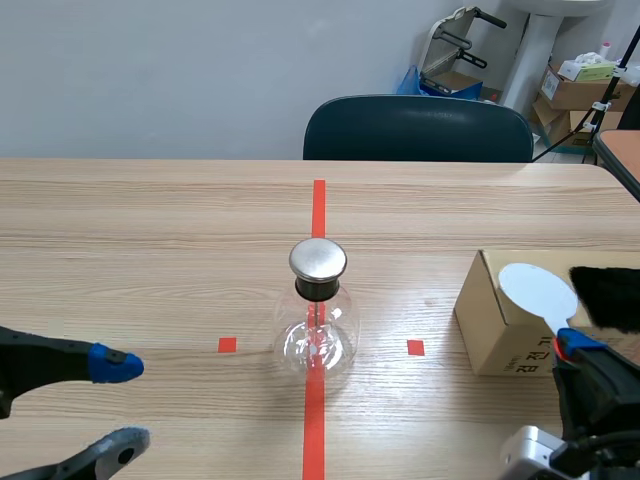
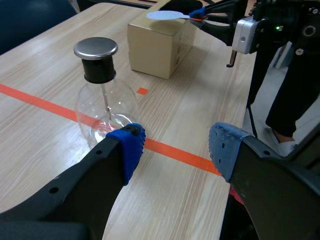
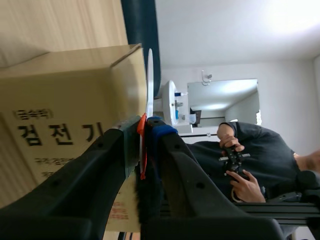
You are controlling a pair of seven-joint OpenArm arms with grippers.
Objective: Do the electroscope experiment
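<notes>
We've got the electroscope [image 1: 318, 320] sitting on the red tape line [image 1: 318, 205] mid-table, ahead of our left gripper [image 2: 175, 150]; those jaws are wide and not touching it; our right gripper [image 3: 145, 127] is pinching the white paddle [image 1: 537, 291] above the cardboard box [image 1: 490, 325].

The left gripper [image 2: 177, 145] hangs open beside the electroscope [image 2: 102, 100]; beyond it stand a cardboard box [image 2: 155, 50] and the right gripper [image 2: 199, 13], pinching a white paddle [image 2: 167, 15].
</notes>
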